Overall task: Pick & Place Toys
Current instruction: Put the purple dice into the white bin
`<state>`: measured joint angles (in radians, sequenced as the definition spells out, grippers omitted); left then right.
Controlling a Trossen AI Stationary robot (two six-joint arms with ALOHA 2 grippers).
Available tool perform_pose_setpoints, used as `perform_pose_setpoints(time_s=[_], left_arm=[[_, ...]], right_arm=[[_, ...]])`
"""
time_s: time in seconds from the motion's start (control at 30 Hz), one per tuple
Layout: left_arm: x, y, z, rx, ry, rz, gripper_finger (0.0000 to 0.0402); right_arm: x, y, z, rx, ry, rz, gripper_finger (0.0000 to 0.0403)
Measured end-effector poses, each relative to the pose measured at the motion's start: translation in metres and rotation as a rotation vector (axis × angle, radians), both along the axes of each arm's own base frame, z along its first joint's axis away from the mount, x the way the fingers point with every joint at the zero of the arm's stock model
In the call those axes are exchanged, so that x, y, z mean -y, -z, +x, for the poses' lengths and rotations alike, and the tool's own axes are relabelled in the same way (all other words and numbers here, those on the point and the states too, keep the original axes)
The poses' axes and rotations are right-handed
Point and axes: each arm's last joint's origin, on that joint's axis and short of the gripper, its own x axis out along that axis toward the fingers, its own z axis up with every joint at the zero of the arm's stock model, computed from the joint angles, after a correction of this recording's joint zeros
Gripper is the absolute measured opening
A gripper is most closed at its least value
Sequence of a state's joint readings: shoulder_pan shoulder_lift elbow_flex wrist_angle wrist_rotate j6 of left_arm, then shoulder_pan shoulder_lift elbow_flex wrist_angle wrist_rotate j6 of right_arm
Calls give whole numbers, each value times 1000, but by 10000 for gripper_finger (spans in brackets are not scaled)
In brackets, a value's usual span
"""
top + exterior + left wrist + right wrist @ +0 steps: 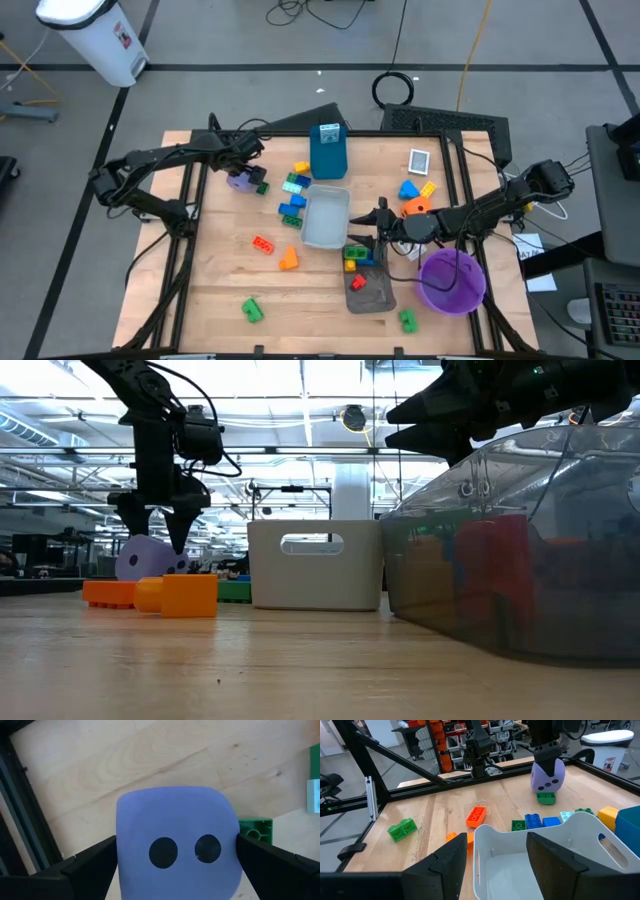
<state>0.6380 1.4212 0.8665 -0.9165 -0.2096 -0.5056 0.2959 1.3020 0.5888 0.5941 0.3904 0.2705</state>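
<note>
Colours on the pale wooden table [220, 290]

At centre sits a pale grey tray [326, 217], a teal-blue bin [329, 152] above it, a purple bowl [452, 280] lower right. The purple die [177, 842] bears black dots; a green brick [256, 831] lies beside it. Lower left: red brick [263, 243], orange brick [288, 260], another green brick [251, 310].

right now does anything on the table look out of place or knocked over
Mostly ordinary sorting clutter: bricks lie scattered loose over the table, including a green brick near the front edge. The blue bin at the back is standing upright. The left claw straddles the purple die.
</note>
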Motion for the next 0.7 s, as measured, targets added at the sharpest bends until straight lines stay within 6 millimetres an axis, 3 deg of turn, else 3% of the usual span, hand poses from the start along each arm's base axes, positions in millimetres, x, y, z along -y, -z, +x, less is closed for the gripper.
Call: perform_pose_setpoints(time_s=[0.33,0.57,0.7], left_arm=[[0,0,0,-13,-11,15,392],[0,0,0,-10,-12,13,335],[0,0,0,-9,-12,14,330]], right_arm=[[0,0,0,0,0,-2,196],[0,0,0,0,-1,-3,196],[0,0,0,0,-1,-3,196]])
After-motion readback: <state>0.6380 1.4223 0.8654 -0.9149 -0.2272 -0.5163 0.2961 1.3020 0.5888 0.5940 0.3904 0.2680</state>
